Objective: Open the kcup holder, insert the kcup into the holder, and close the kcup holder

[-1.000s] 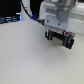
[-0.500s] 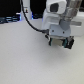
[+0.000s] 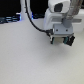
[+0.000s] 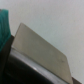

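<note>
A: Over the last second we see the gripper [image 3: 62, 39] rise slightly above the white table [image 3: 25, 60]; whether it's clenched or released, we cannot tell.

B: The wrist view shows a green edge [image 4: 4, 22], the gripper's own finger pad; the kcup holder isn't visible, so opening it remains undone.

Matt white table [image 3: 25, 60]; glossy white plastic arm [image 3: 59, 10].
</note>
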Controlling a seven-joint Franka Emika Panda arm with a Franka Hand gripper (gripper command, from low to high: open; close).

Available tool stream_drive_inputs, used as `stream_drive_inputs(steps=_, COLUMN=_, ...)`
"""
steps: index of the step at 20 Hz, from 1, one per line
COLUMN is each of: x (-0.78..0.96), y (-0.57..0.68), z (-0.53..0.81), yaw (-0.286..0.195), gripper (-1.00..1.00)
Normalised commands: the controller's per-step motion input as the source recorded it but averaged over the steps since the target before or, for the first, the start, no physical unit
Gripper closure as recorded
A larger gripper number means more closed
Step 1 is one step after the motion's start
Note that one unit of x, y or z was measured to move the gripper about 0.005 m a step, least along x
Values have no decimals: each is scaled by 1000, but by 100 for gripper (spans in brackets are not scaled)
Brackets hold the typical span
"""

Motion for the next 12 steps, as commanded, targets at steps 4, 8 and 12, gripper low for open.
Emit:
stream_drive_inputs(steps=4, x=-546, y=512, z=67, yaw=95, gripper=-100)
stream_drive_inputs(steps=8, x=-503, y=554, z=102, yaw=83, gripper=-100)
stream_drive_inputs(steps=12, x=-558, y=587, z=34, yaw=79, gripper=-100)
